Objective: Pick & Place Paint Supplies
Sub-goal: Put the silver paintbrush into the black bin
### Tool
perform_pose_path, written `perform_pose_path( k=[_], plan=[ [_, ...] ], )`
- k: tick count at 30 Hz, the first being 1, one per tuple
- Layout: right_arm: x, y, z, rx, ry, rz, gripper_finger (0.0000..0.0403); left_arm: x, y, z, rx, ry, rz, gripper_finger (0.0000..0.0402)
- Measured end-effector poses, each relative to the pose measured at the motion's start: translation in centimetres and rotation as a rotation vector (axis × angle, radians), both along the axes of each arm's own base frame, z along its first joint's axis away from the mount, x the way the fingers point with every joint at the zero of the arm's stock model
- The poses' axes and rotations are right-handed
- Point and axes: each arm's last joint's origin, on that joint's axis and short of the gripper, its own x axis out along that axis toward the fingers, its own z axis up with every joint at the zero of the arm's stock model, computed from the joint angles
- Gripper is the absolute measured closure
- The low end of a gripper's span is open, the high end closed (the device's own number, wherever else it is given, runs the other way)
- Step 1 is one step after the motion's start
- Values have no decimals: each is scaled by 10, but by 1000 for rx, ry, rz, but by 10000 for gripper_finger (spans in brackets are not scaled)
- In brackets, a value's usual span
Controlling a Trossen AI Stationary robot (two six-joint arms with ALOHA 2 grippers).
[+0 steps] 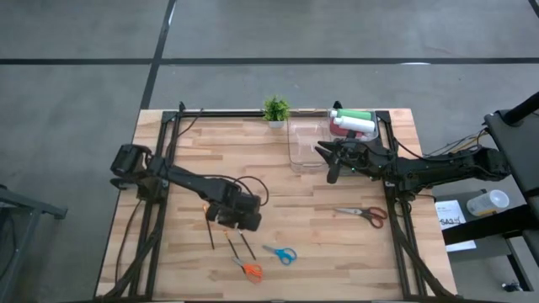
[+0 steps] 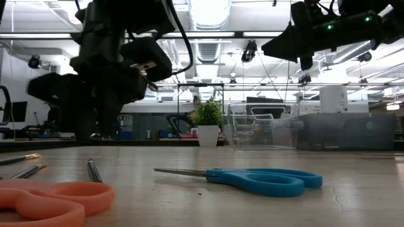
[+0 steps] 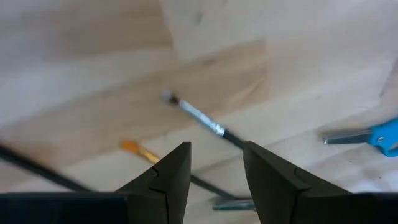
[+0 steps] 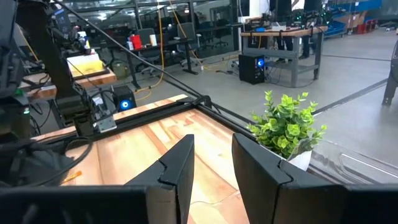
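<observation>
Three thin dark brushes lie flat on the wooden table near its front, left of centre, one [image 1: 210, 232], another [image 1: 230, 245] and a third [image 1: 248, 245]. My left gripper [image 1: 234, 220] hovers open just above them. In its wrist view the left gripper [image 3: 217, 146] has a silver-ferruled brush [image 3: 200, 118] running between its fingers, and an orange-tipped brush [image 3: 139, 149] lies beside it. Green, white and pink-red squeeze bottles [image 1: 352, 122] lie at the far right edge beside a clear container [image 1: 307, 143]. My right gripper [image 1: 330, 168] is open and empty at that container's right side; in its wrist view it [image 4: 211, 140] faces the potted plant.
A small potted plant [image 1: 275, 110] stands at the far edge, left of the container. Red scissors [image 1: 367, 215], blue scissors [image 1: 280, 254] and orange scissors [image 1: 248, 269] lie on the near half. A black frame [image 1: 168, 126] runs along the table's sides and far edge.
</observation>
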Motion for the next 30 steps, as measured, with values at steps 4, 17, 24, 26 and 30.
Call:
perform_pose_path(
  k=[4, 17, 24, 26, 30],
  plan=[
    [0, 0, 0, 0, 0, 0, 296, -1, -6, 0, -19, 45, 124, 247],
    [0, 0, 0, 0, 0, 0, 296, -1, -11, -2, 83, 81, 566, 247],
    [0, 0, 0, 0, 0, 0, 296, -2, -17, -2, 46, 120, 659, 247],
    [0, 0, 0, 0, 0, 0, 296, -2, -18, -4, 47, 129, 665, 247],
    [0, 0, 0, 0, 0, 0, 296, -1, -19, -10, 43, 157, 670, 247]
  ],
)
